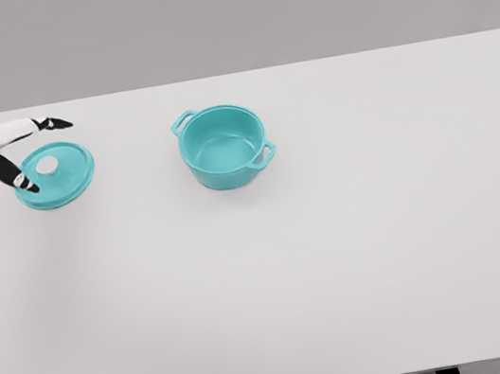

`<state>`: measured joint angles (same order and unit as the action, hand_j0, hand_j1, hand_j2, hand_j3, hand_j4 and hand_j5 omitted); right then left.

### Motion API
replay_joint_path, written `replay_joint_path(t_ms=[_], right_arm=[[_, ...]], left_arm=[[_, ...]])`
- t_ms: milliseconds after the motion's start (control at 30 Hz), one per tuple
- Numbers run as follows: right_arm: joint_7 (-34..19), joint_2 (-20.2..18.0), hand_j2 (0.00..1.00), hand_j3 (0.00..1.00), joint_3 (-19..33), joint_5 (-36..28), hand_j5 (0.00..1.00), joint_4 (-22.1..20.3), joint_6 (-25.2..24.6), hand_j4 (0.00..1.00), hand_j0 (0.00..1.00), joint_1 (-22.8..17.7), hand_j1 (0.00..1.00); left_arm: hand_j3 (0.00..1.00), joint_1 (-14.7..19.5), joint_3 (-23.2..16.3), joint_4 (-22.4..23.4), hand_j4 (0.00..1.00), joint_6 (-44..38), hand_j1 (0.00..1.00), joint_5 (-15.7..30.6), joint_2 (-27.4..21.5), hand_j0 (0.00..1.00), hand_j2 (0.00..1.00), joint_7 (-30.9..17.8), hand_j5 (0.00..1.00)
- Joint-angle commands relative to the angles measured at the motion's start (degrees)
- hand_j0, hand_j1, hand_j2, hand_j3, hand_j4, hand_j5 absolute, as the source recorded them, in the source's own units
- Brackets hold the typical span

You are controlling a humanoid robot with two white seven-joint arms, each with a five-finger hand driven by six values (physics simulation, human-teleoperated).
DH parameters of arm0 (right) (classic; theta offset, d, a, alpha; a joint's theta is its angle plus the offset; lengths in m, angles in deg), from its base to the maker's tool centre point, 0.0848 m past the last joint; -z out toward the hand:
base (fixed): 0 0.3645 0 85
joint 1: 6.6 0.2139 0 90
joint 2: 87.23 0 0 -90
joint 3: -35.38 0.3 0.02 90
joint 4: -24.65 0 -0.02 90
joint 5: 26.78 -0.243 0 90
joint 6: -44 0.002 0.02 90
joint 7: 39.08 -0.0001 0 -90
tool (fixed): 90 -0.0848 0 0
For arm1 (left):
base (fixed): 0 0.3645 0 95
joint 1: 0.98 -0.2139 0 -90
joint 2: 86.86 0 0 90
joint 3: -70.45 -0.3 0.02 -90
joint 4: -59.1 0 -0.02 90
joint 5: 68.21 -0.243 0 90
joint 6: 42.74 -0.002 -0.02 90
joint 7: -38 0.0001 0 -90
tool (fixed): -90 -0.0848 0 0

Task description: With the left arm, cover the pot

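Your left hand (19, 154) is reaching in from the desk's left edge and hovering at the teal lid (55, 175), which is lying flat near the far left corner of the white desk (340, 268). The fingers are spread: one dark-tipped finger is pointing along the lid's far rim, another is angling down over its near left rim, and nothing is pinched between them. The lid's white knob (47, 165) is sitting uncovered just right of the lower fingertip.

The open teal pot (223, 147) is standing upright well to the right of the lid, toward the middle of the far edge, with one handle pointing back-left and the other front-right.

You are judging the grasp now, so be centring the hand over the knob before closing; a pinch on the thin rim is likely to tilt the lid. Once gripped, be lifting straight up until it is clearing the pot's rim, carrying it level to the right, and lowering it squarely so it is seating inside the rim rather than catching a handle.

The right arm is not showing.
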<state>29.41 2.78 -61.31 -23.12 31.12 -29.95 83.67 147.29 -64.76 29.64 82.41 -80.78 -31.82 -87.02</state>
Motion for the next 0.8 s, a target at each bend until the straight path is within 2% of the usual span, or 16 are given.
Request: replay_joint_path(t_ms=[0, 133, 167, 233, 300, 367, 433, 767], right_arm=[[0.0, 0.0, 1.0, 1.0, 0.0, 0.0, 1.0, 0.0, 0.0, 1.0, 1.0, 0.0, 1.0], [0.0, 0.0, 1.0, 1.0, 0.0, 0.0, 1.0, 0.0, 0.0, 1.0, 1.0, -0.1, 1.0], [0.0, 0.0, 1.0, 1.0, 0.0, 0.0, 1.0, -0.1, 0.0, 1.0, 1.0, 0.0, 1.0], [0.0, 0.0, 1.0, 1.0, 0.0, 0.0, 1.0, -0.1, 0.0, 1.0, 1.0, 0.0, 1.0], [0.0, 0.0, 1.0, 1.0, 0.0, 0.0, 1.0, 0.0, 0.0, 1.0, 1.0, 0.0, 1.0], [0.0, 0.0, 1.0, 1.0, 0.0, 0.0, 1.0, -0.1, 0.0, 1.0, 1.0, -0.1, 1.0], [0.0, 0.0, 1.0, 1.0, 0.0, 0.0, 1.0, -0.1, 0.0, 1.0, 1.0, 0.0, 1.0], [0.0, 0.0, 1.0, 1.0, 0.0, 0.0, 1.0, -0.1, 0.0, 1.0, 1.0, 0.0, 1.0]], left_arm=[[1.0, 0.0, 0.2, 1.7, 1.0, -0.1, 1.0, -0.6, 0.5, 1.0, 1.0, 0.0, 1.0], [1.0, 1.1, 0.0, 1.7, 1.0, -0.1, 1.0, -1.4, 0.5, 1.0, 1.0, 0.0, 1.0], [1.0, 1.3, 0.5, 1.5, 1.0, -0.1, 1.0, -5.2, 0.7, 1.0, 1.0, 0.0, 1.0], [1.0, 1.9, 0.3, 1.3, 1.0, -0.1, 1.0, -5.6, 1.0, 1.0, 1.0, 0.0, 1.0], [0.98, 2.4, 0.4, 0.9, 0.98, -0.1, 0.98, -8.3, 1.1, 0.98, 0.98, 0.0, 0.98], [0.98, 2.5, 0.5, 0.7, 0.98, -0.1, 0.98, -8.4, 1.4, 0.98, 0.98, 0.0, 0.98], [1.0, 2.5, 2.3, 0.9, 1.0, -0.1, 1.0, -8.4, 2.0, 1.0, 1.0, 0.0, 1.0], [0.98, 2.3, 2.1, 1.3, 0.98, -0.1, 0.98, -8.4, 2.1, 0.98, 0.98, 0.0, 0.98]])
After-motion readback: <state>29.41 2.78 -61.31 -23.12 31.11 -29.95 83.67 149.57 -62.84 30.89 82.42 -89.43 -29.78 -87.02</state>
